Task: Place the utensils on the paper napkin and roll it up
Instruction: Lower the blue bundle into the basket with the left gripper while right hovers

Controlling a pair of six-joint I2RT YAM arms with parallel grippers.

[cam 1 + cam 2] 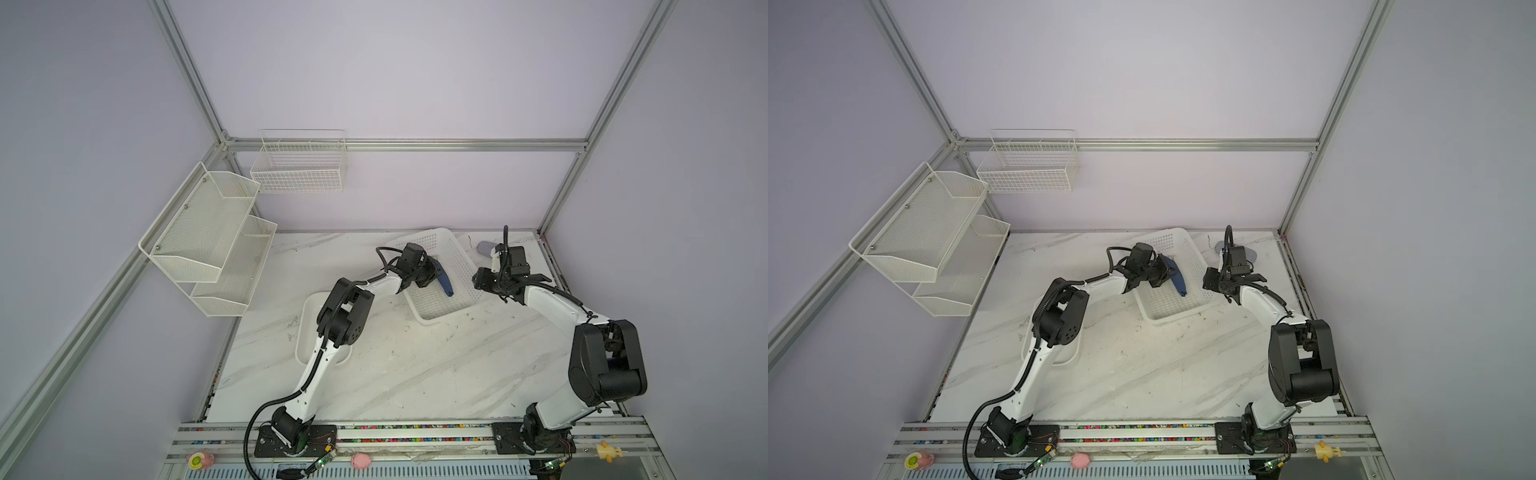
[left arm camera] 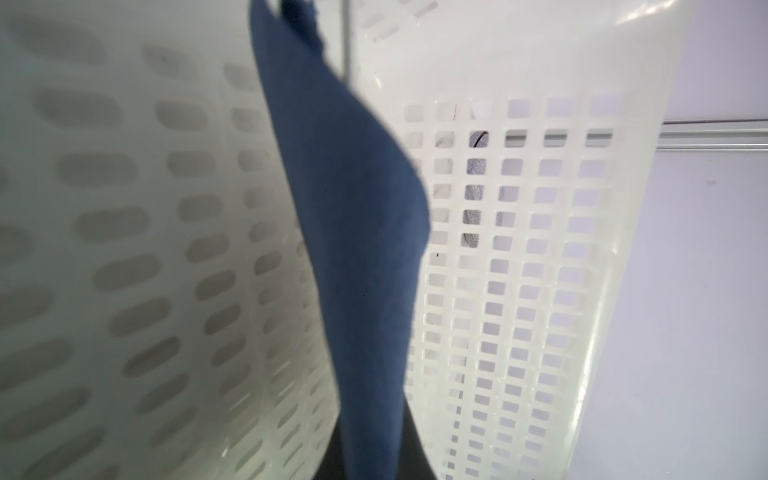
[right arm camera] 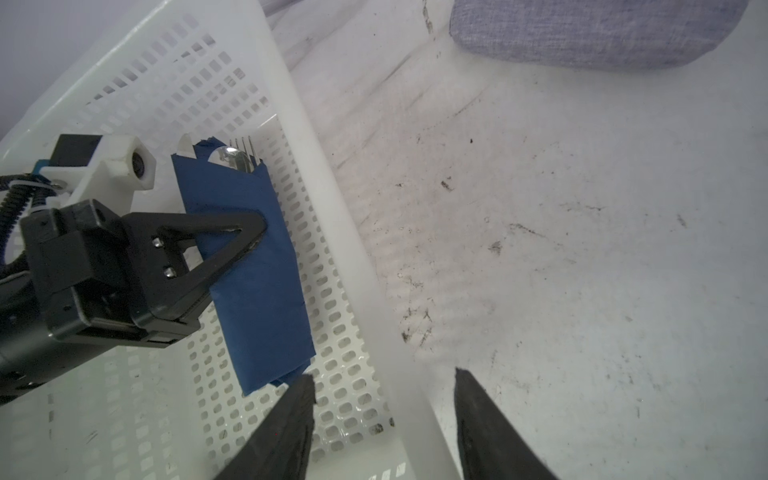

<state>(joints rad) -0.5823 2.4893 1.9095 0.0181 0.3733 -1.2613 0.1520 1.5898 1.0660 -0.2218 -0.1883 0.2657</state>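
The navy paper napkin (image 3: pixel 253 282) is rolled around the utensils; fork tines (image 3: pixel 245 145) and a spoon bowl (image 3: pixel 231 159) poke out of one end. My left gripper (image 3: pixel 259 232) is shut on the roll's middle, holding it just above the floor of the white perforated basket (image 3: pixel 332 208). In both top views the roll (image 1: pixel 444 279) (image 1: pixel 1177 280) hangs from the left gripper (image 1: pixel 433 272) (image 1: pixel 1165 274) inside the basket (image 1: pixel 436 309). The left wrist view has the napkin (image 2: pixel 357 232) down its middle. My right gripper (image 3: pixel 384 386) (image 1: pixel 478 280) is open, its fingers astride the basket's side wall.
A grey-blue fabric case (image 3: pixel 602 29) (image 1: pixel 484 248) lies at the table's back right, beyond the right wrist. A white dish (image 1: pixel 306 328) sits under the left arm's elbow. White mesh shelves (image 1: pixel 208 237) and a wire basket (image 1: pixel 299 166) hang on the walls at the left.
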